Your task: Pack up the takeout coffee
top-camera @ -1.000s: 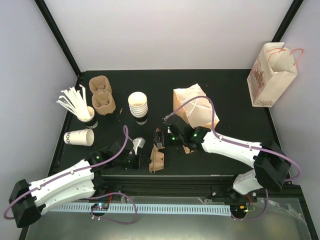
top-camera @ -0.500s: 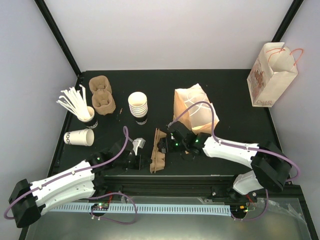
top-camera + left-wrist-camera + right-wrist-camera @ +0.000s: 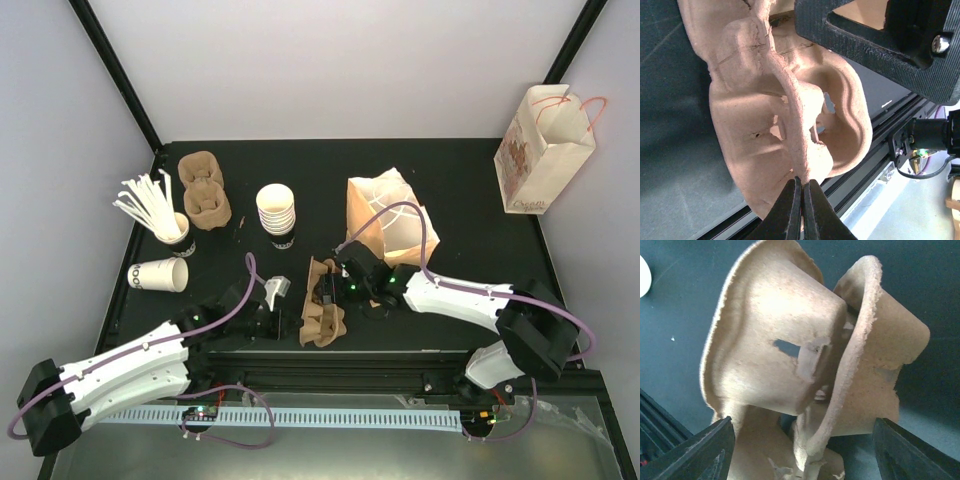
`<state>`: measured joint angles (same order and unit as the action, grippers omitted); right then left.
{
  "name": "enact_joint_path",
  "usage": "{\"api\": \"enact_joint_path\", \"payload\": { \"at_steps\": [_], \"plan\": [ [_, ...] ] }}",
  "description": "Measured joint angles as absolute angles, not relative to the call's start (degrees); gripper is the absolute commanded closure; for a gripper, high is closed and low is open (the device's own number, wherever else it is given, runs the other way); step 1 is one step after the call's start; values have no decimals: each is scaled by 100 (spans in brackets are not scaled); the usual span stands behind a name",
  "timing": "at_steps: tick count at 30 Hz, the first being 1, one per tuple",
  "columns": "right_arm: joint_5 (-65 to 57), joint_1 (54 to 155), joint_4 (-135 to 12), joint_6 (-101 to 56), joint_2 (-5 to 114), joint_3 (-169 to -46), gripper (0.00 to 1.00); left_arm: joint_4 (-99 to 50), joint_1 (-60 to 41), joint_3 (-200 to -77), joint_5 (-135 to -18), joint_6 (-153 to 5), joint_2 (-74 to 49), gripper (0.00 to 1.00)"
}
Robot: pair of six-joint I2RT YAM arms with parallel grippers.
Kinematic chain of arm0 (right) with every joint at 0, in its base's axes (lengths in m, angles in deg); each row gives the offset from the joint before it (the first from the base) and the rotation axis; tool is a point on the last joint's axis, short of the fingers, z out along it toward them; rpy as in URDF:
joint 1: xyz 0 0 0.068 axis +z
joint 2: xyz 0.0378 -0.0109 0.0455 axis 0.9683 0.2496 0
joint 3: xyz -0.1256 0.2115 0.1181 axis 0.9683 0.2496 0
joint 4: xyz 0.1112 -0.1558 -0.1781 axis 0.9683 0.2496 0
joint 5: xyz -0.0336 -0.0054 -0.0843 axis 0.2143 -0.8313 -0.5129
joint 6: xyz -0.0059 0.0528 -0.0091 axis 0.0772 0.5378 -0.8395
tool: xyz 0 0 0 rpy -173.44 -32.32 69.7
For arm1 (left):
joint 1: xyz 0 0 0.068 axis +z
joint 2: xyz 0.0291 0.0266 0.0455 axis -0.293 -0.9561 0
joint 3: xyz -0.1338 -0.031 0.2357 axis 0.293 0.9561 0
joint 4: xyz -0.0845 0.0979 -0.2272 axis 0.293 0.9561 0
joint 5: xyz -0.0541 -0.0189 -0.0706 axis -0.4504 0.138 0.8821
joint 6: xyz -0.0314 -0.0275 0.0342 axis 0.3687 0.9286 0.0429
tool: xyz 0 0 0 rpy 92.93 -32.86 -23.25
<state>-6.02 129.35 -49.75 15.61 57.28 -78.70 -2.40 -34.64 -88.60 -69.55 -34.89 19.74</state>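
**Carrier in hand, no cup packed yet**

The packing looks to be at an early stage. Two brown pulp carriers sit near the near edge of the surface (image 3: 460, 180), about midway along it, tilted and only partly separated, with their wells empty. The left fingers (image 3: 787, 210) are clenched on the thin rim of one carrier. The right fingers (image 3: 705, 450) stand spread wide on either side of the pair. The right wrist view does not show whether they press on the pulp.

None of the takeout coffee has gone into either carrier. The stack of white cups (image 3: 277, 212) stands toward the far edge, left of centre. A single cup (image 3: 160, 275) lies on its side near the left edge. Another cup (image 3: 180, 235) just beyond it holds a bunch of white sticks (image 3: 145, 205). No black lid can be made out for certain. As judged, what is left is to seat a carrier flat, fill it with cups and bag it.

Room is tight at the two carriers. The near edge and its rail are just beside them, and an arm closes in on each side. Spare carriers (image 3: 205, 190) sit at the far left corner. A brown paper bag (image 3: 385, 212) lies just beyond the right arm's wrist. A printed white bag (image 3: 545, 150) stands past the far right corner. Bare surface shows between the cup stack and the brown bag, and more widely toward the right edge.
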Motion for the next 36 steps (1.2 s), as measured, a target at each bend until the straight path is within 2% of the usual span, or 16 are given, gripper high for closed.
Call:
{"api": "enact_joint_path", "payload": {
  "at_steps": [2, 8, 16, 22, 26, 30, 36],
  "plan": [
    [-650, 12932, -4918, 1557, 5728, -7870, 28, -115, -3464, -8899, -7003, -3491, 2011, 99],
    [-856, 12921, -4623, 1540, 5700, -7870, 28, 925, -3460, -9380, -7575, -3548, 2297, 98],
    [-917, 12919, -4452, 1446, 5671, -7874, 28, 2573, -3436, -10554, -9180, -3577, 2607, 98],
    [-910, 12919, -4339, 1387, 5608, -7896, 28, 3867, -3324, -11465, -10745, -2993, 1692, 99],
    [-910, 12919, -4269, 1341, 5531, -7902, 28, 4457, -3217, -11557, -11204, -2464, 955, 98],
    [-895, 12917, -4245, 1301, 5429, -7902, 28, 4451, -3025, -11316, -11352, -2366, 732, 98],
    [-827, 12917, -4242, 1275, 5254, -7898, 25, 3841, -2149, -11059, -11437, -2951, 500, 97]
  ]
}}
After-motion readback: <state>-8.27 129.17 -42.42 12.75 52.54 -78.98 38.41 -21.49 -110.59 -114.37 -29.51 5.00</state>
